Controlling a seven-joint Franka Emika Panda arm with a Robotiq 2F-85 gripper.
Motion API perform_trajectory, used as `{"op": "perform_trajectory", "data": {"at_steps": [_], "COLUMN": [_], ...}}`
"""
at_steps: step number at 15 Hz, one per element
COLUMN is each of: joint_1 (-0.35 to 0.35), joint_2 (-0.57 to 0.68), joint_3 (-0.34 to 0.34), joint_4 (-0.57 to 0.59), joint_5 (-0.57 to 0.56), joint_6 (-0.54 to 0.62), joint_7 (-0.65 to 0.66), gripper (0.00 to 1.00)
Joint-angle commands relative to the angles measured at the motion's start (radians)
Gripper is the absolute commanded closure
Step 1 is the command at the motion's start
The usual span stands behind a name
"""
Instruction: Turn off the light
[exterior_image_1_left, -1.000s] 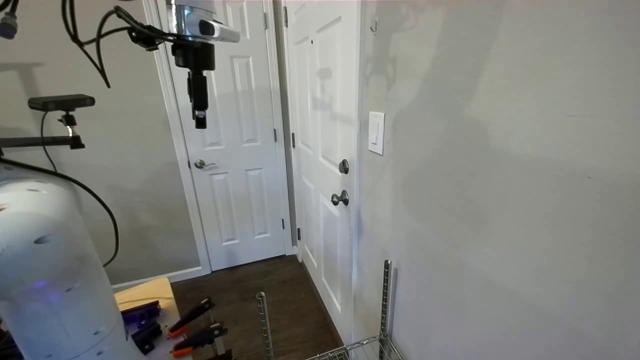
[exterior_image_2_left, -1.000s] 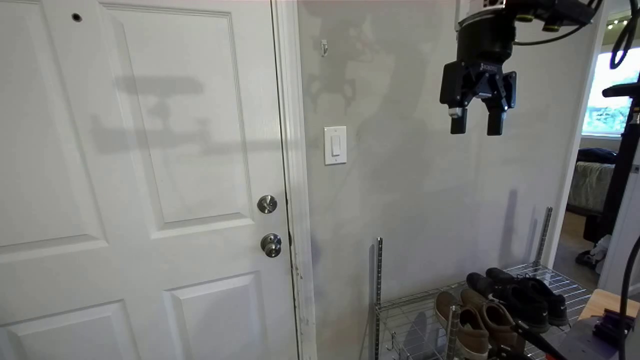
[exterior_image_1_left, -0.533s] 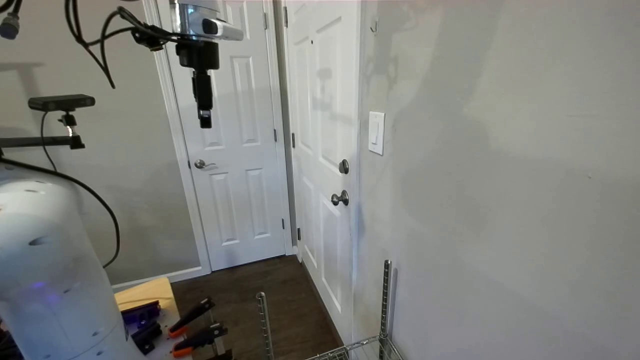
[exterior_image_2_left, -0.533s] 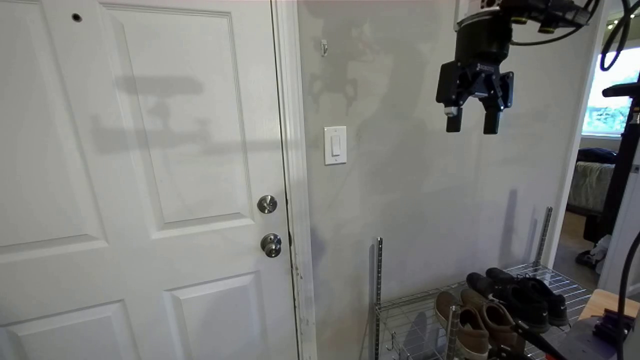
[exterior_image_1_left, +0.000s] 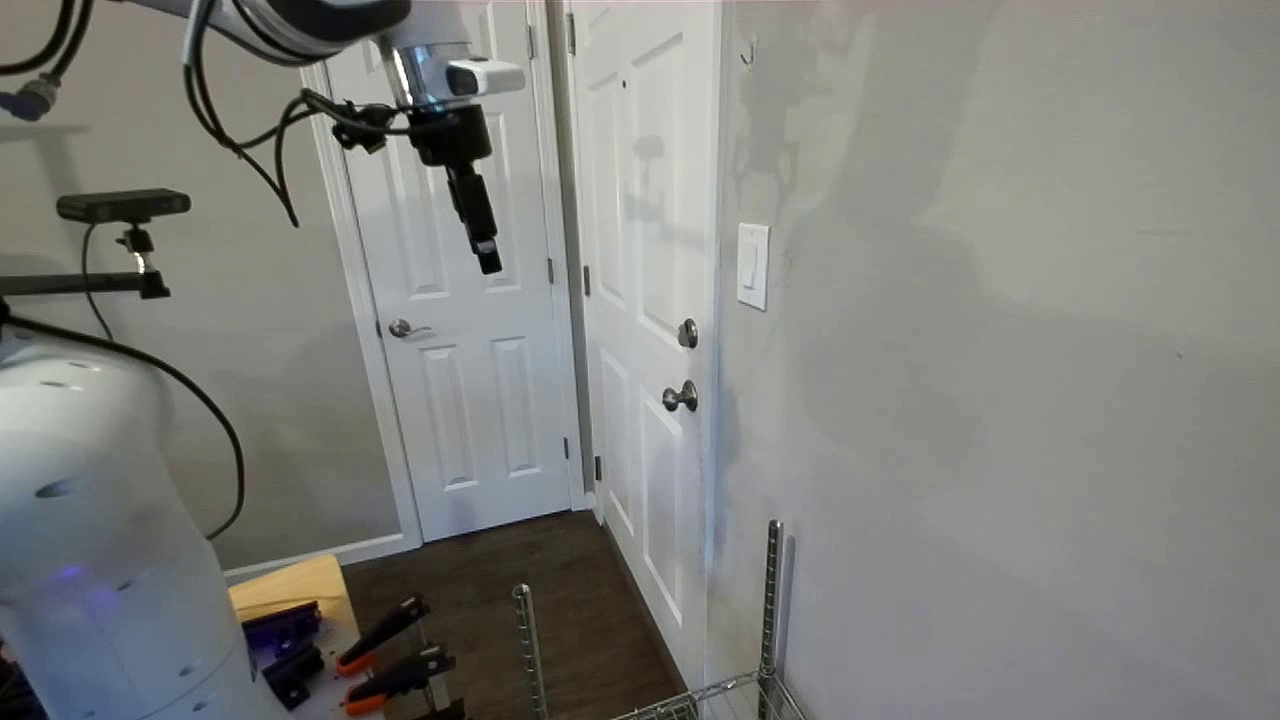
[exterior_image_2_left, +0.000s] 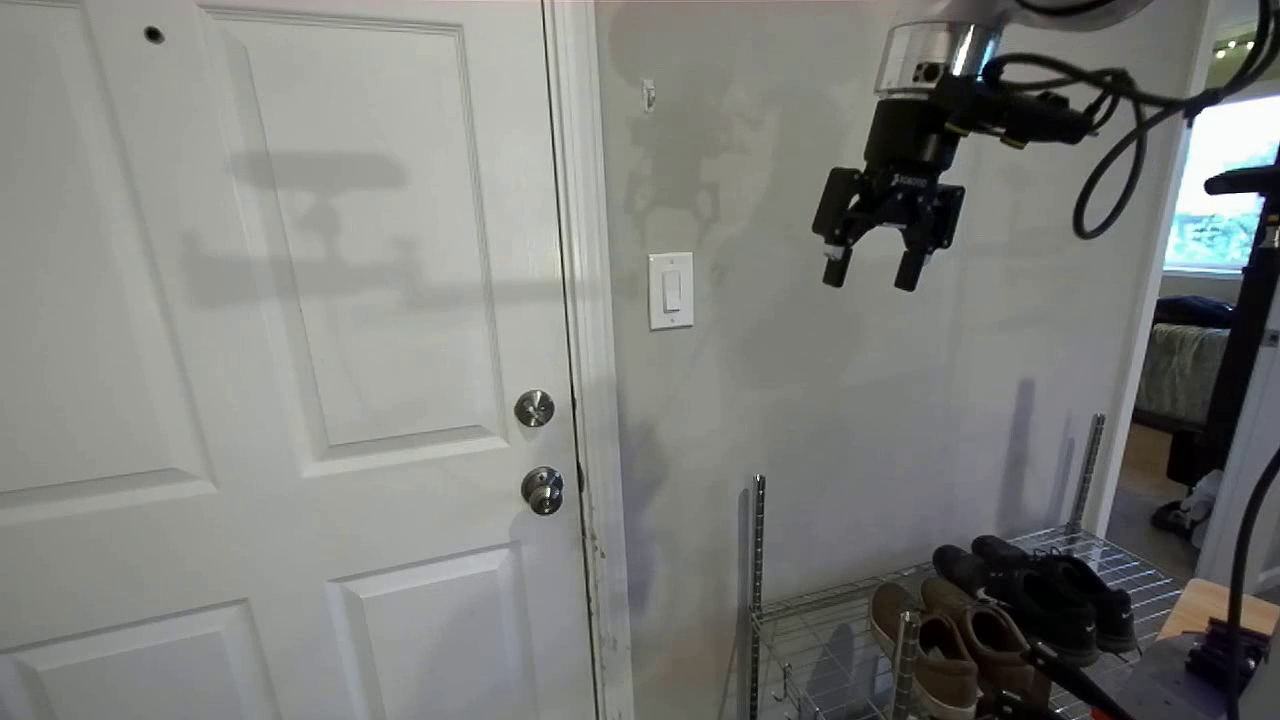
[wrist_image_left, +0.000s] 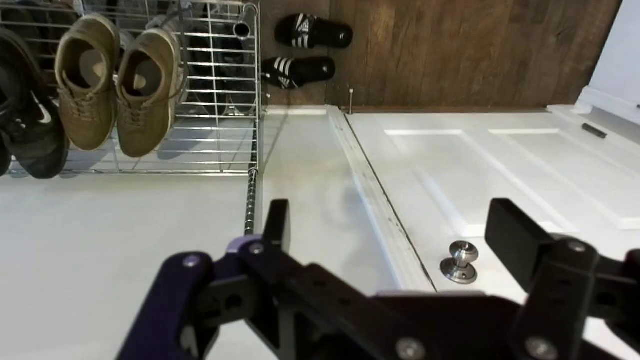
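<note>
The gripper (exterior_image_2_left: 871, 280) has its two fingers (exterior_image_2_left: 910, 270) spread, with nothing held in between. It is up in the air, upper right of the frame in an exterior view, tilted, with its tips pointing mostly down. I think this is the step of getting to the light switch (exterior_image_2_left: 671, 290), with the push not done yet. Next, the gripper likely needs to go closer to the wall (exterior_image_2_left: 770, 430), turn its tips at the light switch, and maybe press its fingers together so it can push on one end.

The light switch is well apart from the jaws. In both exterior views it sits a little above the middle of the frame, about level with the tips. In the wrist view I can't find it. Past that, a round knob (exterior_image_2_left: 543, 491) is on the white door (exterior_image_2_left: 290, 400), lower than the light switch.
</note>
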Motion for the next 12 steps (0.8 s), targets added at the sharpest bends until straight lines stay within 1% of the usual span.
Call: {"op": "perform_trajectory", "data": {"at_steps": [1, 2, 5, 7, 8, 9, 10, 12], "joint_1": [-0.027, -0.031, -0.045, -0.071, -0.088, -0.043, -0.047, -0.044], "joint_2": [0.051, 0.065, 0.120, 0.152, 0.169, 0.142, 0.154, 0.157], "joint_3": [0.027, 0.031, 0.045, 0.057, 0.065, 0.029, 0.030, 0.027], "joint_4": [-0.064, -0.076, -0.106, -0.126, -0.128, -0.117, -0.119, -0.118], "joint_5": [-0.043, -0.056, -0.103, -0.138, -0.155, -0.130, -0.133, -0.133], "joint_6": [0.208, 0.263, 0.479, 0.642, 0.696, 0.600, 0.619, 0.617], "joint_7": [0.019, 0.024, 0.032, 0.054, 0.072, 0.033, 0.035, 0.034], "gripper": [0.00, 0.00, 0.00, 0.00, 0.00, 0.00, 0.00, 0.00]}}
